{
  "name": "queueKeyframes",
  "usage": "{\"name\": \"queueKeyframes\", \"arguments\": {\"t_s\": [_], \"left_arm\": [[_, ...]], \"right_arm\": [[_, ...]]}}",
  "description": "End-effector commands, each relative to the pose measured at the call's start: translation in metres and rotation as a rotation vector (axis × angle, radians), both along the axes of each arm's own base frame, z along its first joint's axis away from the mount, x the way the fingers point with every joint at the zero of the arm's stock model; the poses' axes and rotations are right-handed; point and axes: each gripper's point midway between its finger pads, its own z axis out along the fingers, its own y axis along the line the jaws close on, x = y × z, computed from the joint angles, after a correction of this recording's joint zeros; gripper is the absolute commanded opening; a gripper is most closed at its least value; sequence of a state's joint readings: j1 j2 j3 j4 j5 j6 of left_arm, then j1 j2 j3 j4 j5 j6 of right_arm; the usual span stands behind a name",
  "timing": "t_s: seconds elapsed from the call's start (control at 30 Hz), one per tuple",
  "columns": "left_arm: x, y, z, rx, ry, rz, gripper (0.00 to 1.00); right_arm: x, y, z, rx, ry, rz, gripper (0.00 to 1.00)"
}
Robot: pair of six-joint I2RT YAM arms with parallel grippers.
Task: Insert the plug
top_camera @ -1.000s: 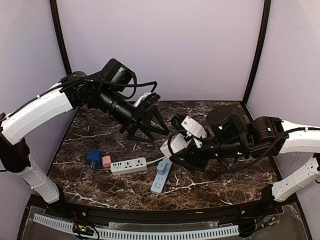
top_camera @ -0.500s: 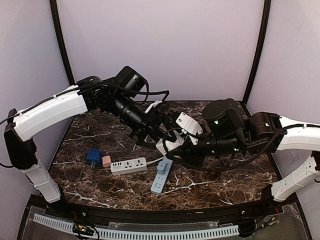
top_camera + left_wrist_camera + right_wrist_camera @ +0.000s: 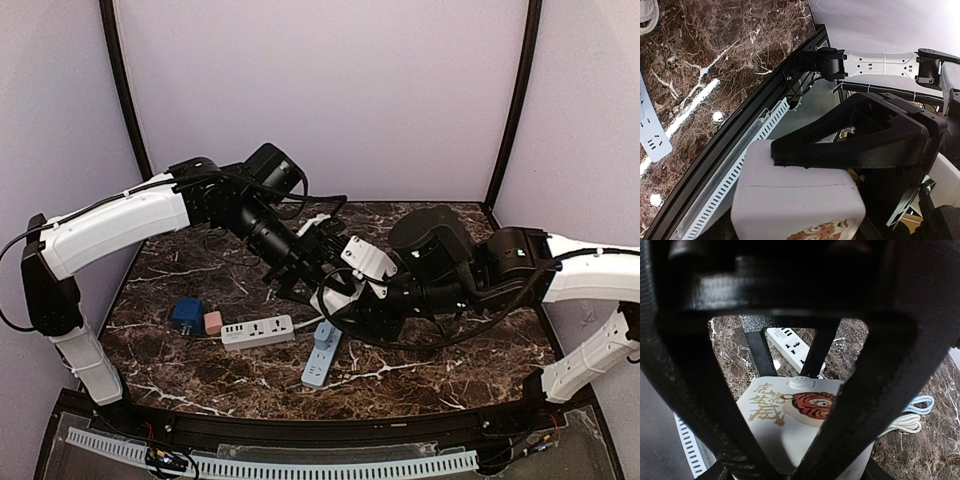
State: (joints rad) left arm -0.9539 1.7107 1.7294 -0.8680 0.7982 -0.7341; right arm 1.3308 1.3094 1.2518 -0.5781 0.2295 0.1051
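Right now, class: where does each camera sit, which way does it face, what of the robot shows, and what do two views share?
Top external: above and behind the bases, looking down on the table; both arms show, meeting at the white plug.
Left wrist: on the left arm, facing the table's near edge; the right gripper's finger lies on the plug.
Right wrist: on the right arm, looking down through the left gripper's fingers at plug and power strip.
Shared: both wrist views show the plug's tiger picture.

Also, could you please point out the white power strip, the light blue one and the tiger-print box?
white power strip (image 3: 258, 330): top external view, middle of its face.
light blue power strip (image 3: 314, 372): top external view, its near end.
tiger-print box (image 3: 812, 406): right wrist view, the tiger picture.
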Motion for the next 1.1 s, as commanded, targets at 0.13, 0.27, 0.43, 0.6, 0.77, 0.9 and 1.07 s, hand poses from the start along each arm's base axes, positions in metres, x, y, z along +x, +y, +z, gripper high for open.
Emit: {"name": "queueKeyframes", "arguments": {"t_s": [0.13, 0.27, 0.43, 0.6, 0.77, 0.9, 1.07], "left_arm": [[-0.007, 0.003, 0.002, 0.004, 0.000, -0.031, 0.70], [-0.008, 0.005, 0.000, 0.015, -0.003, -0.035, 0.70], [-0.008, 0.006, -0.004, 0.025, -0.003, -0.036, 0.69], [-0.008, 0.005, -0.003, 0.016, -0.004, -0.040, 0.62], [-0.008, 0.005, -0.005, 0.018, -0.001, -0.042, 0.42], [-0.008, 0.004, -0.006, 0.014, 0.001, -0.041, 0.29], [-0.009, 0.004, -0.003, -0.008, 0.002, -0.035, 0.14]], "right_arm": [[0.000, 0.012, 0.020, 0.054, -0.029, 0.015, 0.39], [-0.001, 0.014, 0.021, 0.058, -0.024, 0.020, 0.39], [-0.002, 0.015, 0.020, 0.055, -0.014, 0.024, 0.39], [-0.002, 0.016, 0.019, 0.052, -0.009, 0.021, 0.39], [-0.002, 0.018, 0.019, 0.052, -0.008, 0.021, 0.40], [-0.002, 0.018, 0.019, 0.054, -0.003, 0.023, 0.47], [-0.003, 0.015, 0.019, 0.058, 0.003, 0.016, 0.73]]}}
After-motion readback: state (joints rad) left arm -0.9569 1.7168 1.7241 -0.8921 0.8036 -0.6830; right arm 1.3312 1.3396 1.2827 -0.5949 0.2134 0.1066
